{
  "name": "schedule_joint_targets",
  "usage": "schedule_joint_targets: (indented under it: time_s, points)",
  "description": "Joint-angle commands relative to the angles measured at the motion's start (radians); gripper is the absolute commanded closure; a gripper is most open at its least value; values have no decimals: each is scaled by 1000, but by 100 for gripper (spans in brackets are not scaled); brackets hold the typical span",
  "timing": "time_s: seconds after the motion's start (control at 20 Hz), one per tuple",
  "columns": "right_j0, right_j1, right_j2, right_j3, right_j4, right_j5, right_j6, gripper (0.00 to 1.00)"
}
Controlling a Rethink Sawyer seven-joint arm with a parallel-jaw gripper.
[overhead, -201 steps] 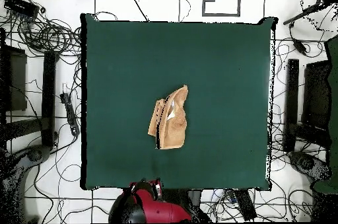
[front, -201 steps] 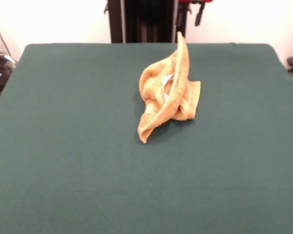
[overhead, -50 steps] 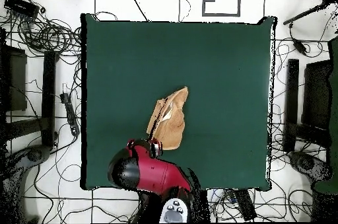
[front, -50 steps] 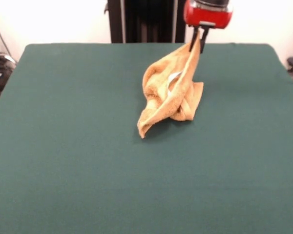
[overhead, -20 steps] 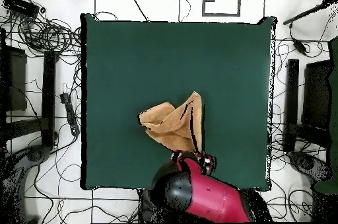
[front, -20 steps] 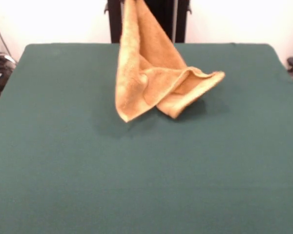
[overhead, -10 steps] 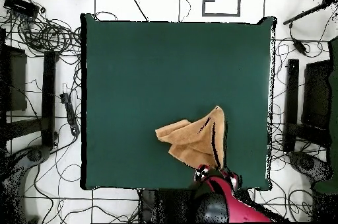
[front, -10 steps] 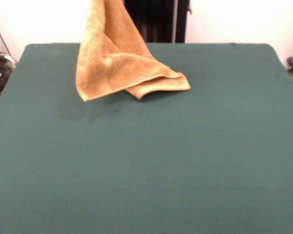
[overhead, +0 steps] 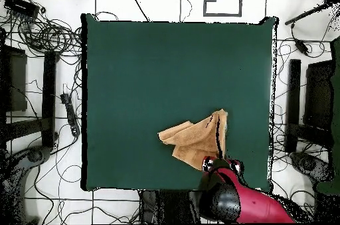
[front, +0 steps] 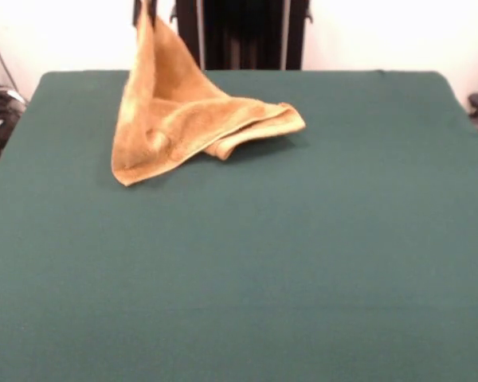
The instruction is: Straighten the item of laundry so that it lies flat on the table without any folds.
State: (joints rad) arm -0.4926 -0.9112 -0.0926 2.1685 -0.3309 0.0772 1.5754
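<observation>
Towel (front: 183, 123) first, from the front view: I see it pulled up by one corner at the top edge of the frame, left of centre, where two dark gripper tips (front: 146, 11) show against the white wall with the cloth rising between them, so I read the jaws as closed on that corner. From there the orange fabric hangs down in a steep, tilted sheet toward a low corner on the left that touches or nearly touches the table (front: 303, 263); I cannot tell which. The rest trails right as a folded, doubled lobe resting on the green cloth, in the far half of the table. Behind it stands the black pedestal (front: 243, 33). In the overhead view, the towel (overhead: 192, 141) lies near the table's (overhead: 166, 63) bottom edge, right of centre, as a crumpled wedge with a point toward the left and a raised ridge running up its right side. The red and black arm (overhead: 242, 202) comes in from the lower right, and its gripper (overhead: 216, 164) sits right at the towel's bottom corner. Cables (overhead: 40, 33) sprawl over the floor around the table.
</observation>
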Motion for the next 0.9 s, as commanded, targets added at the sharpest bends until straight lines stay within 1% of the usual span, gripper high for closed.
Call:
schedule_joint_targets:
  time_s: [0.05, 0.15, 0.2, 0.4, 0.75, 0.9]
  points:
    - [36, 190, 210, -34, -89, -100, 55, 100]
    - [56, 191, 197, -47, -107, -107, 69, 100]
    - [59, 193, 195, -50, -109, -97, 86, 0]
    - [62, 192, 193, -45, -106, -94, 100, 0]
    - [95, 169, 154, -50, -84, -2, 93, 0]
    - [97, 159, 139, -36, -85, 5, 94, 0]
